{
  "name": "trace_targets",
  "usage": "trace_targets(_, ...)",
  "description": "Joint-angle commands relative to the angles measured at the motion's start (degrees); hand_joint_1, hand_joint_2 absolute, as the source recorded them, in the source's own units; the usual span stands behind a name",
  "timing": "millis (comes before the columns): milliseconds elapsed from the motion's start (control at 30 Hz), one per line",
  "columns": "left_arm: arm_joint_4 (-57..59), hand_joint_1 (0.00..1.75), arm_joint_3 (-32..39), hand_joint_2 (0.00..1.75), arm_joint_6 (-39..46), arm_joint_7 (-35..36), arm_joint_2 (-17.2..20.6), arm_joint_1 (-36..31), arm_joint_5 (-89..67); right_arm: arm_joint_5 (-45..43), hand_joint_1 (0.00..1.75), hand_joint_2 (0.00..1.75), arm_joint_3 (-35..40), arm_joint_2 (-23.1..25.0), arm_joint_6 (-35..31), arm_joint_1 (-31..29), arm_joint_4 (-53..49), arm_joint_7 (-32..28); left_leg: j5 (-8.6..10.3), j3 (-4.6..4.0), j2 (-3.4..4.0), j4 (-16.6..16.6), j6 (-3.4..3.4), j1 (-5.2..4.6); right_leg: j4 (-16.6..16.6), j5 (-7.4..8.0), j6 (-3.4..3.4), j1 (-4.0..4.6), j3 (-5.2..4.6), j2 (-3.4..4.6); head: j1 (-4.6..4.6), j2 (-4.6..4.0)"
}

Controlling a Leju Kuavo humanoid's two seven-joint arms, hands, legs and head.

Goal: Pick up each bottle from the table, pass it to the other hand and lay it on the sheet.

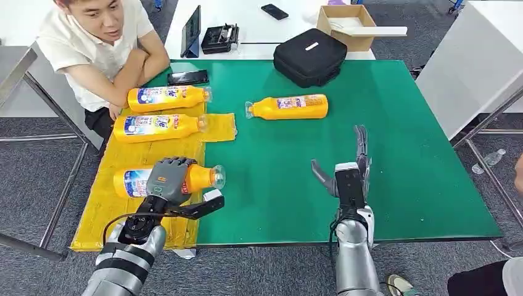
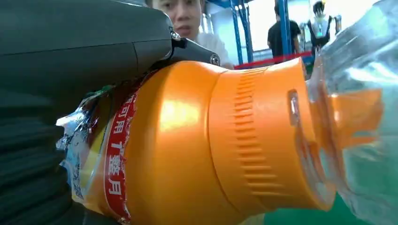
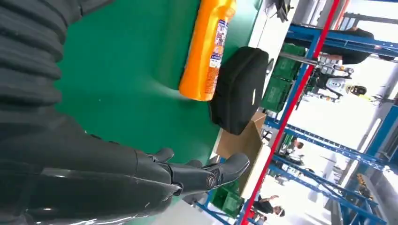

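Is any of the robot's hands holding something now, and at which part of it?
The left hand grips an orange bottle around its body, near the label, over the yellow sheet. The right hand holds nothing.

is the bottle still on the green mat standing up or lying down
Lying down: the bottle rests lengthwise on the green mat, cap toward the sheet.

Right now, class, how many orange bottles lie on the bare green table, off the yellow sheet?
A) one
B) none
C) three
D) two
A: one bottle lies alone on the green table; two others lie on the yellow sheet, and the left hand grips a third bottle over it.
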Motion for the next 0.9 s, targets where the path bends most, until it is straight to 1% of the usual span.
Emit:
trace_targets(33, 17.40, 1.75, -1.47, 1.75, -0.25, -1.92, 2.71, -6.50, -0.60, -0.62, 0.00, 1.75, -0.75, -1.58, 0.74, -3.34, 6.25, -0.42, -0.17, 0.50, 0.21, -0.04, -0.01, 0.05, -0.07, -0.13, -0.37, 0.12, 0.48, 0.05, 0.00, 0.00)
trace_targets(67, 18.44, 1.75, -1.36, 1.75, 0.10, -2.28, 2.78, -6.69, -0.39, -0.69, 0.00, 1.75, -0.69, -1.68, 0.79, -3.56, 6.84, -0.45, -0.05, 0.21, 0.12, -0.04, 0.00, 0.02, -0.06, -0.02, -0.16, 0.05, 0.19, 0.05, 0.00, 0.00)
trace_targets(133, 21.33, 1.75, -1.26, 1.75, -0.06, -2.28, 2.60, -7.48, -0.37, -1.13, 0.00, 1.75, -0.72, -1.82, 0.82, -3.90, 8.01, -0.76, -0.09, 0.39, 0.23, -0.08, -0.01, 0.04, -0.11, -0.03, -0.27, 0.09, 0.37, 0.12, 0.00, 0.00)
trace_targets(233, 25.35, 1.75, -0.02, 1.75, -2.16, -2.11, 1.61, -8.89, 0.86, -1.79, 0.00, 1.75, -0.96, -1.91, 0.70, -4.55, 9.55, -1.28, -0.04, 0.21, 0.13, -0.05, 0.00, 0.02, -0.07, -0.01, -0.17, 0.05, 0.21, 0.06, 0.00, 0.00)
trace_targets(267, 26.01, 1.40, 0.76, 1.75, -2.67, -2.01, 1.14, -9.06, 1.60, -1.87, 0.00, 1.75, -1.01, -1.95, 0.71, -4.70, 9.91, -1.35, -0.05, 0.24, 0.15, -0.06, -0.01, 0.03, -0.08, -0.01, -0.18, 0.06, 0.23, 0.07, 0.00, 0.00)
trace_targets(300, 26.39, 0.63, 0.95, 1.75, -3.10, -1.76, 0.96, -9.17, 1.70, -1.93, 0.00, 1.75, -1.06, -1.97, 0.71, -4.76, 10.09, -1.38, -0.06, 0.35, 0.18, -0.08, -0.01, 0.04, -0.12, -0.01, -0.28, 0.09, 0.35, 0.07, 0.00, 0.00)
trace_targets(333, 26.39, 0.63, 0.95, 1.75, -3.10, -1.76, 0.96, -9.17, 1.70, -1.93, 0.00, 1.75, -1.06, -1.97, 0.71, -4.76, 10.09, -1.38, -0.04, 0.28, 0.14, -0.06, -0.01, 0.03, -0.09, -0.01, -0.19, 0.07, 0.28, 0.06, 0.00, 0.00)
trace_targets(367, 26.39, 0.63, 0.95, 1.75, -3.10, -1.76, 0.96, -9.17, 1.70, -1.93, 0.00, 1.75, -1.06, -1.97, 0.71, -4.76, 10.09, -1.38, -0.06, 0.37, 0.17, -0.08, -0.01, 0.03, -0.10, -0.02, -0.26, 0.08, 0.38, 0.07, 0.00, 0.00)
trace_targets(400, 26.39, 0.31, 0.95, 1.75, -3.10, -1.76, 0.96, -9.17, 1.70, -1.93, 0.00, 1.75, -1.06, -1.97, 0.71, -4.76, 10.09, -1.38, -0.06, 0.40, 0.22, -0.08, -0.01, 0.04, -0.10, -0.01, -0.27, 0.09, 0.39, 0.12, 0.00, 0.00)
trace_targets(433, 26.92, 0.05, 0.73, 1.75, -3.87, -0.71, 0.75, -9.36, 1.13, -2.04, 0.00, 1.75, -1.20, -2.05, 0.70, -4.79, 10.30, -1.47, -0.07, 0.45, 0.22, -0.09, -0.01, 0.03, -0.10, -0.01, -0.31, 0.09, 0.43, 0.11, 0.00, 0.00)
trace_targets(467, 27.67, 0.00, 0.88, 1.75, -5.33, -0.59, 0.78, -9.78, 1.10, -2.25, 0.00, 1.75, -1.42, -2.10, 0.69, -4.99, 10.75, -1.54, -0.05, 0.51, 0.23, -0.12, -0.02, 0.03, -0.11, 0.00, -0.35, 0.09, 0.49, 0.11, 0.02, 0.00)
trace_targets(500, 28.15, 0.00, 0.98, 1.75, -5.98, -0.14, 0.76, -9.96, 0.99, -2.47, 0.00, 1.75, -1.71, -2.16, 0.65, -5.18, 11.18, -1.62, -0.01, 0.48, 0.11, -0.08, -0.02, 0.02, -0.06, 0.01, -0.21, 0.06, 0.50, 0.05, 0.00, 0.00)
trace_targets(600, 28.80, 0.00, 1.20, 1.75, -6.54, -0.11, 0.75, -10.17, 1.11, -2.82, 0.00, 1.75, -2.12, -2.29, 0.63, -5.49, 11.97, -1.85, 0.03, 0.66, 0.23, -0.12, -0.02, 0.03, -0.11, 0.07, -0.34, 0.10, 0.62, 0.12, 0.00, 0.00)
trace_targets(633, 29.13, 0.00, 0.98, 1.75, -6.79, -0.01, 0.86, -10.30, 0.78, -2.86, 0.00, 1.75, -2.21, -2.34, 0.64, -5.61, 12.20, -1.90, 0.01, 0.63, 0.16, -0.09, -0.02, 0.01, -0.05, 0.04, -0.24, 0.07, 0.61, 0.09, 0.02, 0.00)
trace_targets(700, 29.67, 0.00, 1.68, 1.75, -7.73, 0.61, 0.45, -10.75, 1.17, -3.03, 0.00, 1.75, -2.55, -2.37, 0.66, -5.79, 12.66, -2.03, 0.09, 0.71, 0.25, -0.17, -0.05, 0.02, -0.14, 0.10, -0.32, 0.09, 0.68, 0.14, 0.02, 0.00)
trace_targets(767, 30.16, 0.00, 1.65, 1.75, -8.56, 0.62, 0.21, -11.14, 1.07, -3.06, 0.00, 1.75, -2.70, -2.41, 0.69, -5.89, 12.86, -2.08, 0.04, 0.83, 0.17, -0.11, -0.06, -0.01, -0.06, 0.03, -0.23, 0.05, 0.79, 0.11, 0.00, 0.00)
trace_targets(867, 31.19, 0.00, 3.11, 1.75, -11.01, -0.75, -0.41, -11.90, 2.89, -3.18, 0.00, 1.75, -3.08, -2.68, 0.69, -6.58, 14.26, -2.52, 0.07, 0.89, 0.14, -0.13, -0.06, 0.00, -0.08, 0.05, -0.25, 0.06, 0.89, 0.07, 0.02, 0.00)
trace_targets(900, 31.04, 0.00, 3.38, 1.75, -10.66, -1.49, -0.50, -11.87, 3.43, -3.17, 0.00, 1.75, -3.26, -2.74, 0.67, -6.76, 14.59, -2.70, 0.07, 0.88, 0.15, -0.11, -0.06, 0.02, -0.07, 0.06, -0.25, 0.08, 0.88, 0.09, 0.00, 0.00)
